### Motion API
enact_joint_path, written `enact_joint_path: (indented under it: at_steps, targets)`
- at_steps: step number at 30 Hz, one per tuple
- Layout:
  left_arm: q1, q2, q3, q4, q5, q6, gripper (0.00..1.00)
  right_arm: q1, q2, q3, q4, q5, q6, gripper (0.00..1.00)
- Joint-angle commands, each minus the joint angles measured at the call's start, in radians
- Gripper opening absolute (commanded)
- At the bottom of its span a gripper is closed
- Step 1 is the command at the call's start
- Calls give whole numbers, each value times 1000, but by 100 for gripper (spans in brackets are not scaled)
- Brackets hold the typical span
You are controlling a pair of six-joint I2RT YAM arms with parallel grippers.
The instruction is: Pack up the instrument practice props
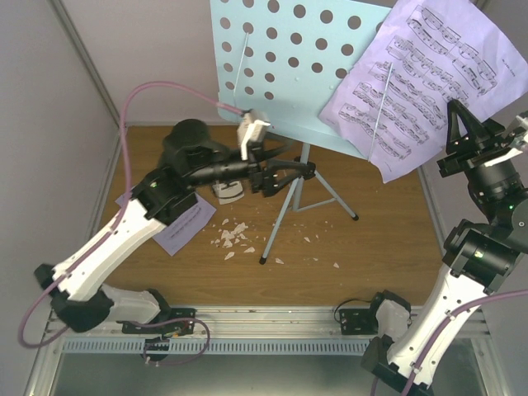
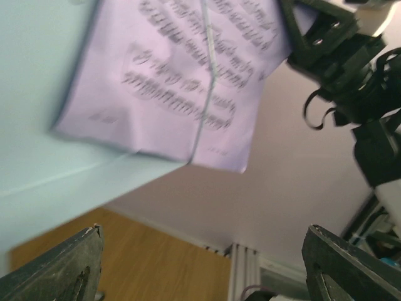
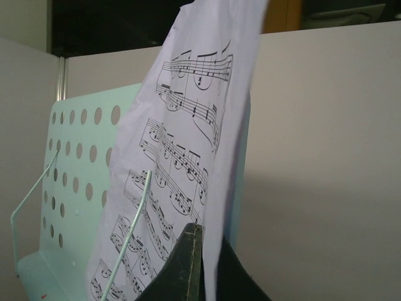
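The right gripper, pinched shut on the outer edge of the sheet-music page resting on the music stand, should probably draw it upward from under the stand's wire retainer to avoid tearing, while the left gripper hangs wide open and empty beside the stand's pole.

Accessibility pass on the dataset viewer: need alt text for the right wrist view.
A sheet-music page with printed notes rises upright, its right side edge pinched by the right gripper at the bottom of the frame. Behind it to the left is a pale blue perforated music stand with thin wire page holders, against a plain grey wall.
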Motion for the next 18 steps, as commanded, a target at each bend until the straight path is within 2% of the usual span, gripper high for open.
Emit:
enact_joint_path:
  at_steps: [1,8,13,18]
  targets:
    - [-96,147,170,144,-51,-62,86,-6,5,-21,33,-3,-16,1]
    - [-149,376,394,171,-54,-112,82,-5,10,-53,72,-23,-5,1]
    - [-153,509,558,125,-67,-144,70,9,13,-65,73,-19,-17,0]
    - [-153,557,593,194,-42,-190,60,25,16,-69,80,-15,-19,0]
